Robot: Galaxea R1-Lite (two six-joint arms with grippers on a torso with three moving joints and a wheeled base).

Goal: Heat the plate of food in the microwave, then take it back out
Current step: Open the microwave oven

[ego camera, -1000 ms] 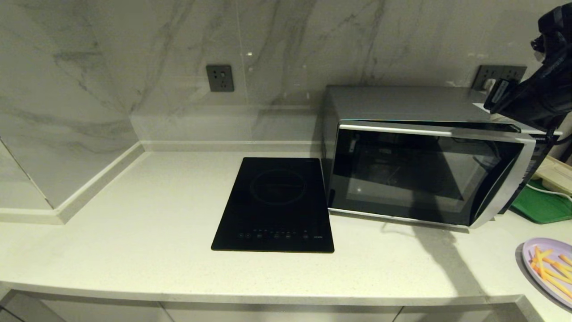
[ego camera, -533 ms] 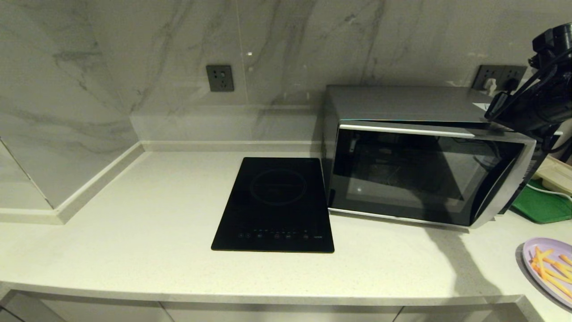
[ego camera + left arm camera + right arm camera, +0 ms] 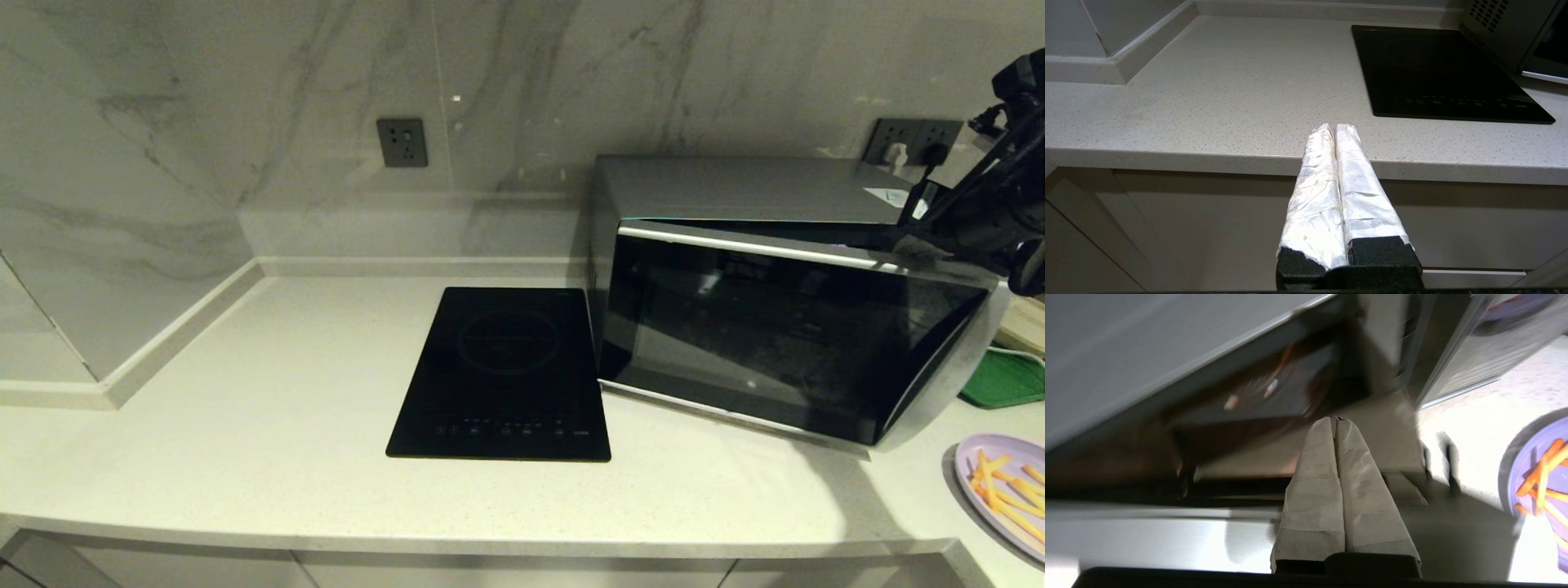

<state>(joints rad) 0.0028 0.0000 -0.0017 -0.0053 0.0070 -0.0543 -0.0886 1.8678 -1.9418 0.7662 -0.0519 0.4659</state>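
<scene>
The silver-grey microwave (image 3: 735, 188) stands at the back right of the counter. Its dark glass door (image 3: 775, 335) hangs partly open, swung out at its right side. My right gripper (image 3: 908, 242) is at the door's upper right corner, its shut, taped fingers (image 3: 1323, 465) reaching into the gap between door and oven, holding nothing. The pale-lilac plate of food (image 3: 1008, 490) with orange fries lies at the counter's front right, also seen as the plate (image 3: 1543, 477) in the right wrist view. My left gripper (image 3: 1335, 126) is shut and parked above the counter top, near the front edge.
A flat black induction hob (image 3: 502, 371) lies left of the microwave. A green tray (image 3: 1008, 380) sits behind the door's free end. Wall sockets (image 3: 402, 143) are on the marble backsplash. A raised ledge (image 3: 163, 343) borders the counter's left side.
The microwave door has swung further out at its right side. My right arm has moved down and forward along with the door's top corner.
</scene>
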